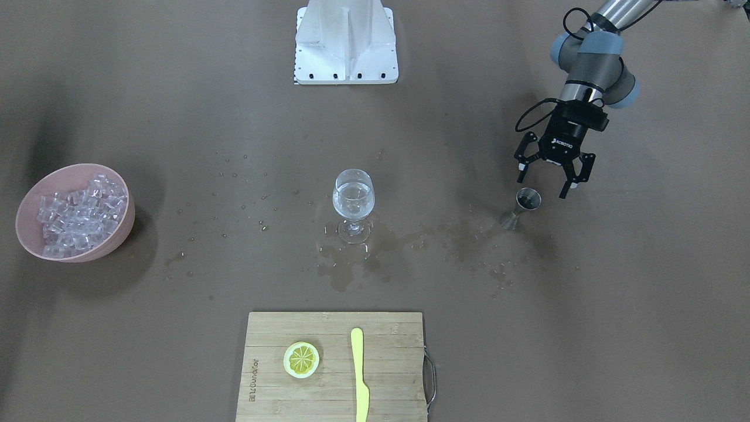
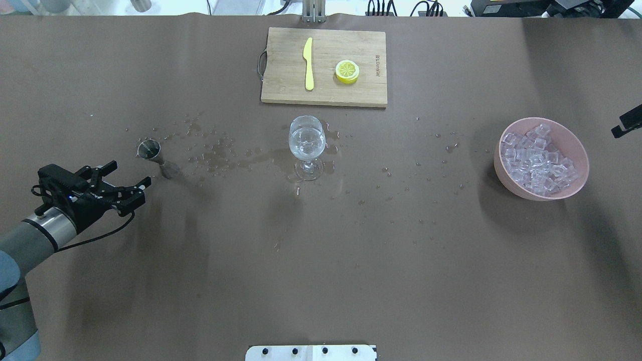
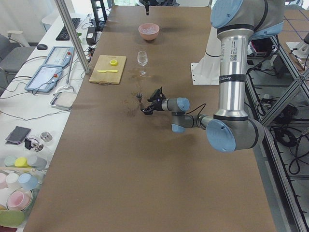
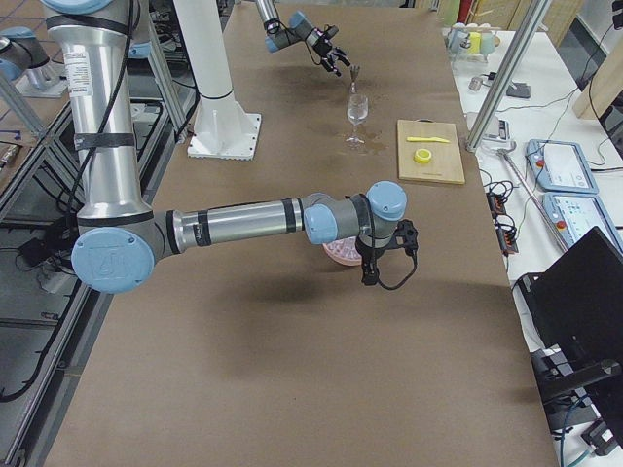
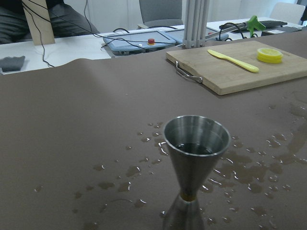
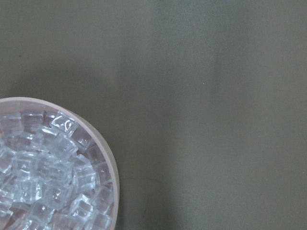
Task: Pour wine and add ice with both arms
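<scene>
A stemmed glass (image 1: pixel 353 199) stands at the table's middle with clear wine in its bowl; it also shows in the overhead view (image 2: pixel 306 143). A steel jigger (image 1: pixel 528 200) (image 2: pixel 149 149) stands upright on the wet table, with a little liquid in its cup (image 5: pixel 194 146). My left gripper (image 1: pixel 548 179) (image 2: pixel 128 173) is open and empty, just short of the jigger and not touching it. A pink bowl (image 1: pixel 120 231) (image 2: pixel 577 188) holds many clear ice cubes (image 6: pixel 43 177). My right gripper (image 4: pixel 384 261) hovers beside the bowl; only a black tip (image 2: pixel 628 122) shows overhead, but it is open and empty.
A wooden cutting board (image 1: pixel 387 387) (image 2: pixel 361 95) carries a yellow knife (image 1: pixel 358 375) and a lemon slice (image 1: pixel 302 359). Spilled drops and a puddle (image 1: pixel 351 264) wet the brown table around the glass and jigger. The white pedestal (image 1: pixel 345 41) stands at the robot's base.
</scene>
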`<state>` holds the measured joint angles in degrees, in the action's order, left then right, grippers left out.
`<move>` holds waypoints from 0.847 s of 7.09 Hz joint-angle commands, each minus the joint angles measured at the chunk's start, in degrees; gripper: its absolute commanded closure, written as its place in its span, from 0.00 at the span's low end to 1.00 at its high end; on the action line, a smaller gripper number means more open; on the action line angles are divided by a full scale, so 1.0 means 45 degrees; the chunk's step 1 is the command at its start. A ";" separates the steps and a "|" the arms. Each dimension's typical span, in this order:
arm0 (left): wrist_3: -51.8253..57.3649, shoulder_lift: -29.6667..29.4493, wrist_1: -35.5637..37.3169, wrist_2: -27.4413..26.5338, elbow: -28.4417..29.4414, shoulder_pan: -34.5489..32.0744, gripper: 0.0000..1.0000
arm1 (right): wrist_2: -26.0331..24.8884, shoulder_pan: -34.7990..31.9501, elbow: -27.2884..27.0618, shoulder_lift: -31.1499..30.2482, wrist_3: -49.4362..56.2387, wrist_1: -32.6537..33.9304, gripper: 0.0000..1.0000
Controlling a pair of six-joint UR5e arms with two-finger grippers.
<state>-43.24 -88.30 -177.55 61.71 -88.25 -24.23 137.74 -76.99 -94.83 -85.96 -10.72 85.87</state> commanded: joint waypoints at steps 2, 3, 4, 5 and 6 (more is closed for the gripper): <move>-0.0002 -0.0436 0.0199 -0.0647 0.0099 0.0090 0.02 | -0.0004 0.0000 -0.0001 0.0000 0.0000 0.0000 0.00; -0.0021 -0.0920 0.0779 -0.0667 0.0080 0.0129 0.02 | -0.0004 0.0000 -0.0001 0.0000 0.0000 0.0000 0.00; -0.0021 -0.1099 0.1152 -0.0880 0.0080 0.0149 0.02 | -0.0004 0.0000 -0.0001 0.0000 0.0000 0.0000 0.00; -0.0021 -0.1236 0.1136 -0.0901 0.0292 0.0304 0.02 | 0.0015 0.0000 0.0019 0.0000 0.0000 0.0000 0.00; -0.0021 -0.1547 0.1136 -0.0921 0.0662 0.0305 0.02 | 0.0015 0.0000 0.0000 0.0000 0.0000 0.0000 0.00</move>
<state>-43.33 -93.88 -172.70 57.78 -86.78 -23.09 137.78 -76.99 -94.80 -85.96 -10.72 85.87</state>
